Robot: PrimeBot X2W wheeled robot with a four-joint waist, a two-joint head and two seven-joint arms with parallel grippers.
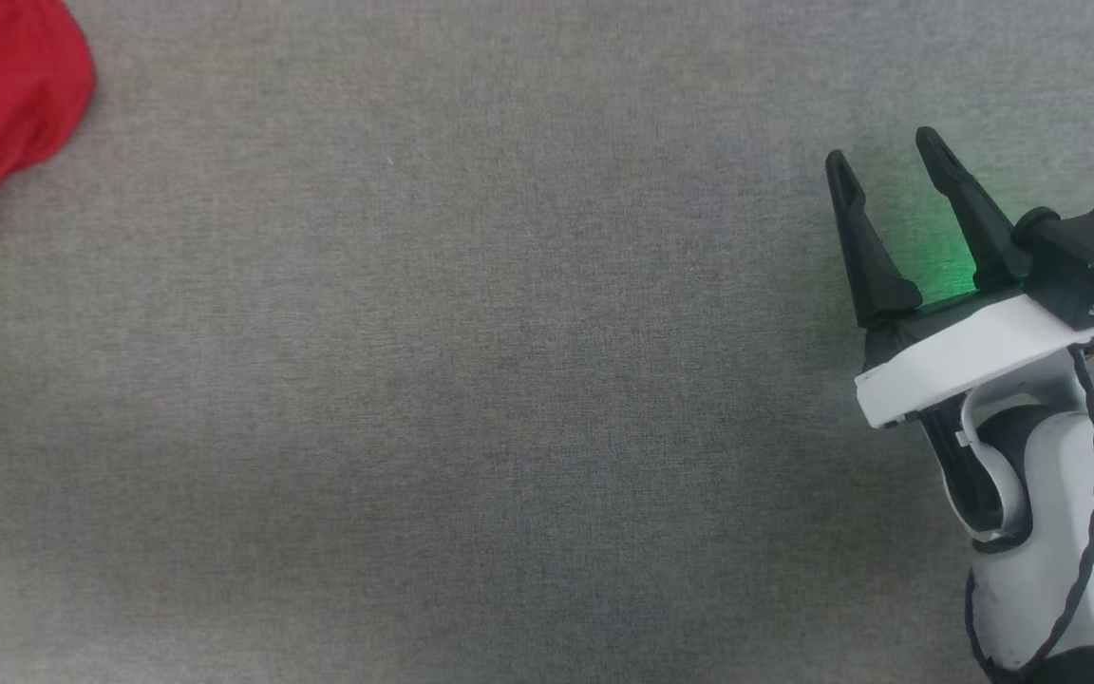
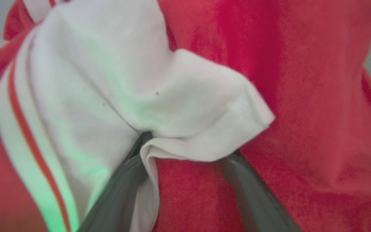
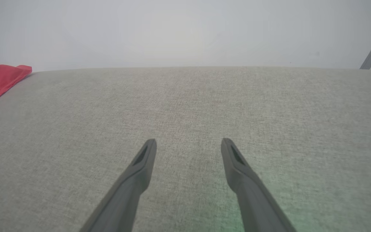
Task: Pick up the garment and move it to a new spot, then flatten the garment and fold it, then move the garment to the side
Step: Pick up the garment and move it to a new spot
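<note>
Head view: the garment (image 1: 6, 95) lies at the far left of the grey counter (image 1: 509, 380), well apart from the right gripper (image 1: 881, 145), whose jaws are released over bare counter. Left wrist view: the left gripper (image 2: 188, 146) has its jaws spread, with a white sleeve fold draped across their tips.

Plain lab-like test bench: grey woven cloth (image 1: 509, 380), blank pale wall (image 3: 185, 32) behind.

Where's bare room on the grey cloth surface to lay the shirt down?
Whole middle of the grey surface is bare, from the red shirt at far left across to the right hand. Crowded at the left hand, fingers buried in shirt folds.
</note>
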